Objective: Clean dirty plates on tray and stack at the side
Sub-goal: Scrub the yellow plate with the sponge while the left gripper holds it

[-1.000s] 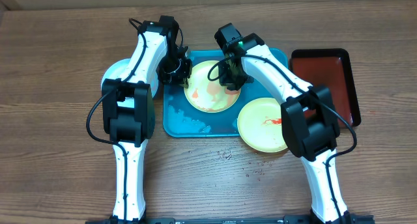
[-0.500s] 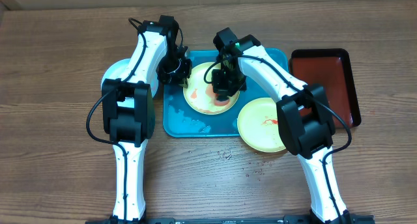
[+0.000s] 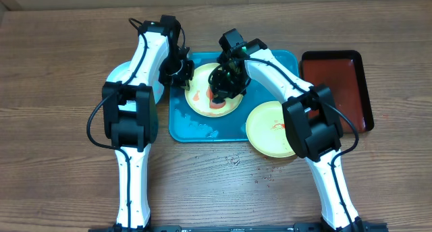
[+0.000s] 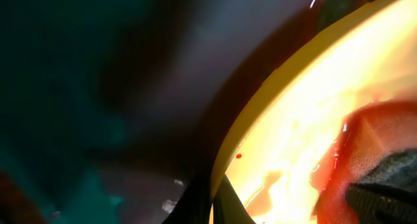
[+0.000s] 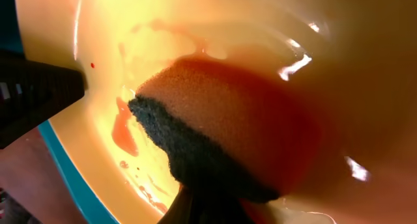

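While pinching yellow plate [image 3: 199,104] by its left rim on tray [image 3: 196,127], left gripper [image 3: 181,75] fully closed; right gripper [image 3: 223,90] clamped on sponge [image 5: 221,133], pressed mid-plate. Red smear [image 3: 195,96] just left of sponge, toward left gripper; right arm nearer.

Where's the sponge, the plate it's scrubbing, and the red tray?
sponge [image 5: 234,120], right wrist view, on its orange foam face.
plate [image 3: 226,109], overhead view, on its bare lower part.
red tray [image 3: 335,83], overhead view, on the middle of its floor.
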You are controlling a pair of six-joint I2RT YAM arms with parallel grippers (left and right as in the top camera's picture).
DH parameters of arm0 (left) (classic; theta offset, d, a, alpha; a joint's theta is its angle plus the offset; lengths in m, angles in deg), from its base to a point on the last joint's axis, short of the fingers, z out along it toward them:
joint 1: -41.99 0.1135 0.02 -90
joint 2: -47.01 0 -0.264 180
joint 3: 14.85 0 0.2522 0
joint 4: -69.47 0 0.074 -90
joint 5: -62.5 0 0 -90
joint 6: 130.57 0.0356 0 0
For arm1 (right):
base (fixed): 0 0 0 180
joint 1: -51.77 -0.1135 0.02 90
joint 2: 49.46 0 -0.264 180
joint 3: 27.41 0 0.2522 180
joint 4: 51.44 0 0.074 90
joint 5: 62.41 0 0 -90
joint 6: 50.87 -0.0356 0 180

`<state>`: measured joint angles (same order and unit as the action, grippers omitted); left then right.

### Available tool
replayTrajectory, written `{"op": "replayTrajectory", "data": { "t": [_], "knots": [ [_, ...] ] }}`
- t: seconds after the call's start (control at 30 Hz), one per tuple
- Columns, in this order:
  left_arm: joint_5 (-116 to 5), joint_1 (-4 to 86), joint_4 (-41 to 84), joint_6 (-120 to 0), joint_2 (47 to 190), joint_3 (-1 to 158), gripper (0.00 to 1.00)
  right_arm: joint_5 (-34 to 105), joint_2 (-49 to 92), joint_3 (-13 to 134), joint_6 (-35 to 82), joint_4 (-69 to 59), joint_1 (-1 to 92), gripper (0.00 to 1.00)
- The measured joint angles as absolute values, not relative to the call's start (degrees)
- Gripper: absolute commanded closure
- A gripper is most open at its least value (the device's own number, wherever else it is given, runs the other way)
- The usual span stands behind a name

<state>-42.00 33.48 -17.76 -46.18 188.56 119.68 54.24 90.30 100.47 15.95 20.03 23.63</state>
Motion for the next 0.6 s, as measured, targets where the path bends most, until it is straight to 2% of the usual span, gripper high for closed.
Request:
{"op": "replayTrajectory", "data": {
  "t": [0.27,0.6],
  "knots": [
    [-41.6,33.8,-17.8,-46.2,188.5,119.8,0.96,57.7,91.5,100.5,14.2,12.8,21.7,0.96],
    [-41.6,33.8,-17.9,-46.2,188.5,119.8,0.96,59.1,92.6,100.5,5.4,4.1,20.3,0.96]
  ]
}}
